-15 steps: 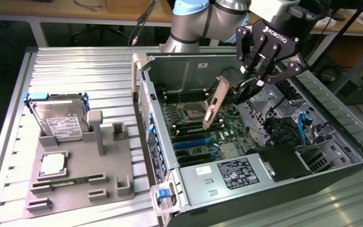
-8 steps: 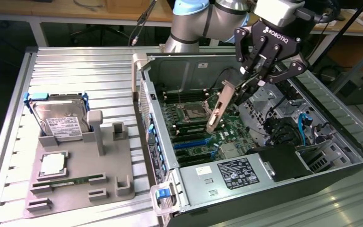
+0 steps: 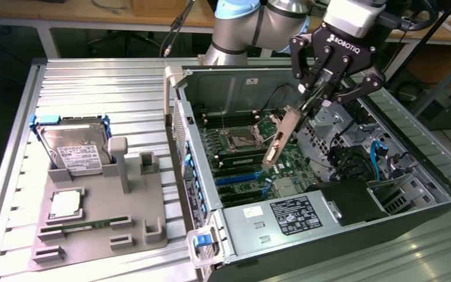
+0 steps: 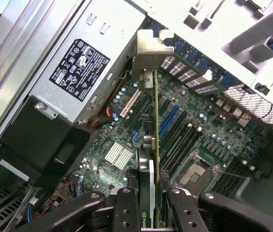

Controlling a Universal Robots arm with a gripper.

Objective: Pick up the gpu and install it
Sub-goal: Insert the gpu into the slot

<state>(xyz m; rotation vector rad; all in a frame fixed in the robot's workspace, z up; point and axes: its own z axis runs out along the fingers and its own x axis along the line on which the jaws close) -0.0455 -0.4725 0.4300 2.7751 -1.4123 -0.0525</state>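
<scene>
Black claw [image 3: 318,100] tilted downward, clamped on gpu [image 3: 282,136], hanging over motherboard [image 3: 245,167]

Robotics lab workshop, ribbed metal workbench [image 3: 92,82], opened computer case [image 3: 241,79] below the gripper [image 3: 317,98], gray parts fixture [image 3: 92,235] well beside it
</scene>
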